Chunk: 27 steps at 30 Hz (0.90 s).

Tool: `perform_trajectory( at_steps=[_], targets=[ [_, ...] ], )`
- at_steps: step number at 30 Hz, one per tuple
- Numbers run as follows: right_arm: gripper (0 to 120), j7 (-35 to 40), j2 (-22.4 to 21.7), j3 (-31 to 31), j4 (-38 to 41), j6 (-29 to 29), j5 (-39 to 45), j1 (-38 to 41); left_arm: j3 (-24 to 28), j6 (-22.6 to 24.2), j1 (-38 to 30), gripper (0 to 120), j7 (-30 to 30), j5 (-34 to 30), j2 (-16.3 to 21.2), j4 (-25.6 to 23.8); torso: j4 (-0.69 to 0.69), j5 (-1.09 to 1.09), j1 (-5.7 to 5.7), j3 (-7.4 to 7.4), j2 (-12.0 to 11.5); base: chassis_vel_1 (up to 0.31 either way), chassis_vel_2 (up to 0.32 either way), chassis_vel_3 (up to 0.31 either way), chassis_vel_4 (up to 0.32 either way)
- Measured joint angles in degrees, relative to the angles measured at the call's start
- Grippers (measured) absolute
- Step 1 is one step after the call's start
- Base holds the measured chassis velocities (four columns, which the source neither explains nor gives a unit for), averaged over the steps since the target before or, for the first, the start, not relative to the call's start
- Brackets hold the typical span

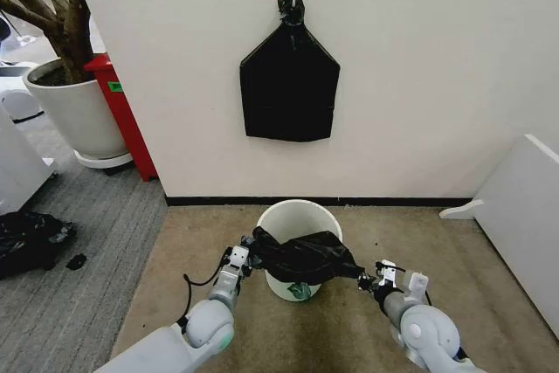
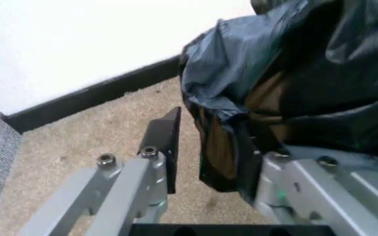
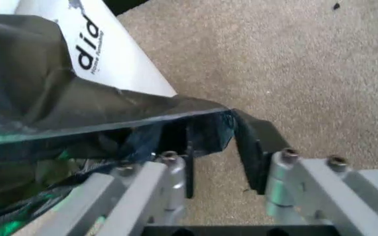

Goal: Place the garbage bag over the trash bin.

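Left gripper [image 1: 247, 257] and right gripper [image 1: 371, 280], each letting go of a corner, have stretched the garbage bag [image 1: 303, 254] across the near rim of the trash bin [image 1: 293, 212]. Far rim is remaining uncovered; the mouth is not yet fitted over it.

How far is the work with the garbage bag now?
Done: the garbage bag is stretched across the near rim of the trash bin. In hand: left gripper and right gripper are letting go of its two ends. Left: the far rim is uncovered, so the bag is not yet over the bin.
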Motion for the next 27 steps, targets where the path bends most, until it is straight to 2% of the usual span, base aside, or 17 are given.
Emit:
perform_trajectory(
  at_steps=[4, 10, 12, 14, 16, 17, 19, 27],
  targets=[
    [31, -0.7, -0.3, 0.1, 0.2, 0.0, -1.1, -0.5, -0.8, -0.2, 0.8, 48, 0.9, 0.2, 1.7, -1.5, 0.00, 0.01, 0.00, 0.00, 0.0, 0.000, 0.000, 0.000, 0.000],
    [58, -1.9, -0.9, 0.2, 1.5, 0.4, -3.5, -2.0, -1.8, -1.4, 2.2, 74, 2.8, 1.4, 4.6, -3.8, 0.00, 0.01, 0.00, 0.00, 0.0, 0.000, 0.000, 0.000, 0.000],
    [59, -1.9, -0.9, 0.2, 1.6, 0.4, -3.6, -2.1, -1.8, -1.4, 2.2, 77, 2.9, 1.5, 4.7, -3.8, 0.00, 0.01, 0.00, 0.00, 0.0, 0.000, 0.000, 0.000, 0.000],
    [71, -1.9, -1.2, 0.3, 2.4, 0.6, -4.1, -2.6, -2.1, -2.2, 2.7, 88, 3.6, 2.0, 5.4, -4.0, 0.00, 0.00, 0.00, 0.00, 0.0, 0.000, 0.000, 0.000, 0.000],
    [77, -1.9, -1.4, 0.4, 2.9, 0.7, -4.3, -3.1, -2.4, -2.9, 2.8, 94, 4.2, 2.4, 5.7, -4.0, 0.00, 0.01, 0.00, 0.00, 0.0, 0.000, 0.000, 0.000, 0.000],
    [89, -2.0, -1.8, 0.6, 3.8, 0.8, -4.8, -4.1, -3.1, -4.6, 3.3, 99, 5.9, 3.2, 6.4, -4.0, 0.00, 0.00, 0.00, 0.00, 0.0, 0.000, 0.000, 0.000, 0.000],
    [97, -2.4, -2.0, 0.8, 4.4, 1.1, -5.5, -4.9, -3.8, -6.5, 3.6, 100, 7.5, 3.9, 7.2, -3.7, 0.00, 0.00, 0.00, 0.00, 0.0, 0.000, 0.000, 0.000, 0.000],
    [100, -2.7, -2.2, 1.1, 6.2, 1.6, -6.4, -7.1, -7.1, -12.1, 5.9, 100, 13.4, 5.8, 10.8, -3.5, 0.00, 0.00, 0.00, 0.00, 0.0, 0.000, 0.000, 0.000, 0.000]
  ],
)
